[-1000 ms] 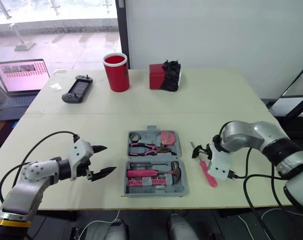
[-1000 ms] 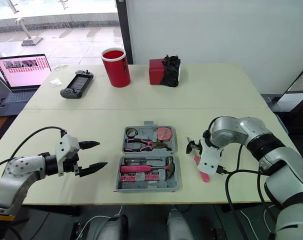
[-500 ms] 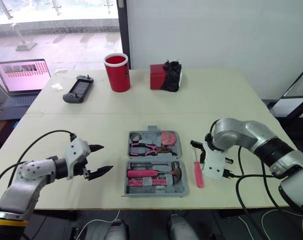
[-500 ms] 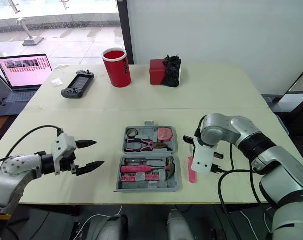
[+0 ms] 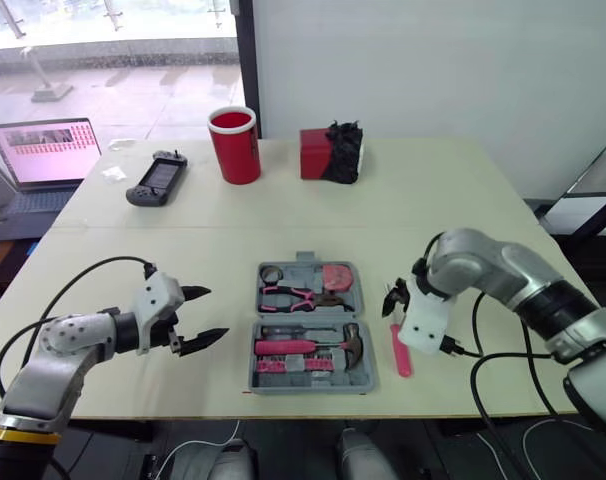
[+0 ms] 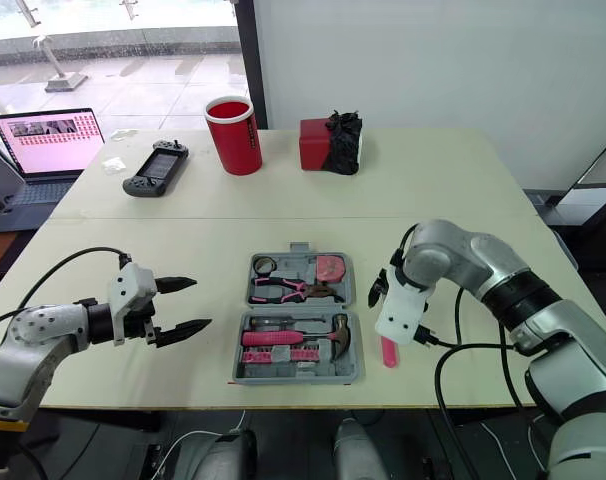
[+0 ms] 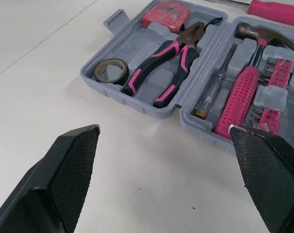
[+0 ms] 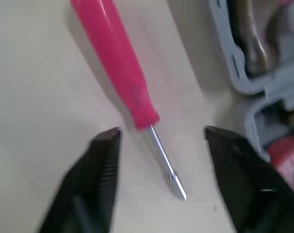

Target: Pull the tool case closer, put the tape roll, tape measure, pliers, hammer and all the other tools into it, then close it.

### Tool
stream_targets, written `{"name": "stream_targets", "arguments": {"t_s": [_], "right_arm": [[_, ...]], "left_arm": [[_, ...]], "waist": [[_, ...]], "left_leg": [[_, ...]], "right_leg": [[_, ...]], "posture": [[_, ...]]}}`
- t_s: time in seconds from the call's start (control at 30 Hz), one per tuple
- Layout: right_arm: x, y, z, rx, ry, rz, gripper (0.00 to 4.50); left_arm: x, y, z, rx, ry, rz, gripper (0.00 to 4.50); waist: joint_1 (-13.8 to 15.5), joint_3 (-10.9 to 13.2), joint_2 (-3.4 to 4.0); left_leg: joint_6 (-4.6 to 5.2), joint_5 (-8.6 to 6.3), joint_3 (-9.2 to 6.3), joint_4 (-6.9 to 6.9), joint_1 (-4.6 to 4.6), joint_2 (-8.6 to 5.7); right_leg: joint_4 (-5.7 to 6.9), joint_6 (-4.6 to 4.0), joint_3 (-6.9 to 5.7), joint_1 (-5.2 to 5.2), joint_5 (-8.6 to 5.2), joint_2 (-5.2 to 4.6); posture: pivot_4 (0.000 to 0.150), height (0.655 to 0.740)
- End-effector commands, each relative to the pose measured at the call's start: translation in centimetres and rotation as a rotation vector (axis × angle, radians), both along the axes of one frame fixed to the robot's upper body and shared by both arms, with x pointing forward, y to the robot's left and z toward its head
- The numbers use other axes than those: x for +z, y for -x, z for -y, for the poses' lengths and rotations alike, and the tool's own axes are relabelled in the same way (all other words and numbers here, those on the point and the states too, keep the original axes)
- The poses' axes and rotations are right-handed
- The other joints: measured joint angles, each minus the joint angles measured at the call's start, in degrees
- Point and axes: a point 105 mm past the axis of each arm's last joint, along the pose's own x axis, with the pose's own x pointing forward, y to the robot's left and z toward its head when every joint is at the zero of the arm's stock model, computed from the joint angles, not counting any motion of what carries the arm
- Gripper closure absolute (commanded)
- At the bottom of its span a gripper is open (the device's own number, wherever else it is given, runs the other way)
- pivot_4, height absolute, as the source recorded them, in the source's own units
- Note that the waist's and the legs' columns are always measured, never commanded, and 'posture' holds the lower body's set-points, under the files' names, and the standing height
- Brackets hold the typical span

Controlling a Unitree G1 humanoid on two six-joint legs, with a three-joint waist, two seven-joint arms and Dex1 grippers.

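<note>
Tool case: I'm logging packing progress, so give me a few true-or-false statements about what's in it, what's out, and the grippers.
1. The tool case lies open. True.
2. The pink screwdriver is in the case. False: it lies on the table, beside the case.
3. The pliers sit in the case next to the tape roll. True.
4. The right gripper is shut on the screwdriver. False: it is open, fingers either side of the shaft.
5. The left gripper is open and holds nothing. True.

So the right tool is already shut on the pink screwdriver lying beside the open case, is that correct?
Not quite: the right tool is open, with a finger on each side of the screwdriver, as the right wrist view shows. The screwdriver does lie beside the open case.
</note>
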Motion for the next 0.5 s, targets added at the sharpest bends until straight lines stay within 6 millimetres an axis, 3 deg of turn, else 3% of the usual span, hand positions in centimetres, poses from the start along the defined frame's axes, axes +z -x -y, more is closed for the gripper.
{"name": "stream_targets", "arguments": {"t_s": [0.03,0.27,0.4,0.5], "right_arm": [[-0.7,-0.3,0.8,0.004,0.012,0.039,1.43],[-2.9,-1.0,0.9,0.026,0.027,0.051,1.43],[-3.5,-1.3,0.9,0.033,0.042,0.049,1.43],[-3.6,-1.2,0.7,0.047,0.052,0.035,2.25]], "left_arm": [[0.6,-0.1,0.3,-0.019,-0.011,0.027,0.0],[0.6,-0.1,0.2,-0.022,-0.024,0.028,0.0],[0.6,-0.1,0.2,-0.025,-0.032,0.029,0.0],[0.6,-0.1,0.2,-0.026,-0.032,0.03,0.0]], "waist": [[0.0,0.0,0.0],[-0.2,0.0,-0.09],[-0.5,-0.1,-0.3],[-0.9,-0.1,-0.43]], "left_leg": [[0.0,0.0,0.0,0.0,0.0,0.0],[0.0,0.0,0.0,-0.01,0.08,0.0],[0.01,0.0,0.01,-0.03,0.69,0.01],[0.01,0.0,0.01,-0.01,0.8,0.01]], "right_leg": [[0.0,0.0,0.0,0.0,0.0,0.0],[0.01,-0.01,0.0,0.04,0.0,0.02],[-0.07,-0.05,0.01,0.68,-0.02,0.02],[-0.09,-0.08,0.03,0.81,-0.03,0.02]], "posture": [[0.15,0.7272],[0.15,0.7272],[0.15,0.7272],[0.15,0.7272]]}}
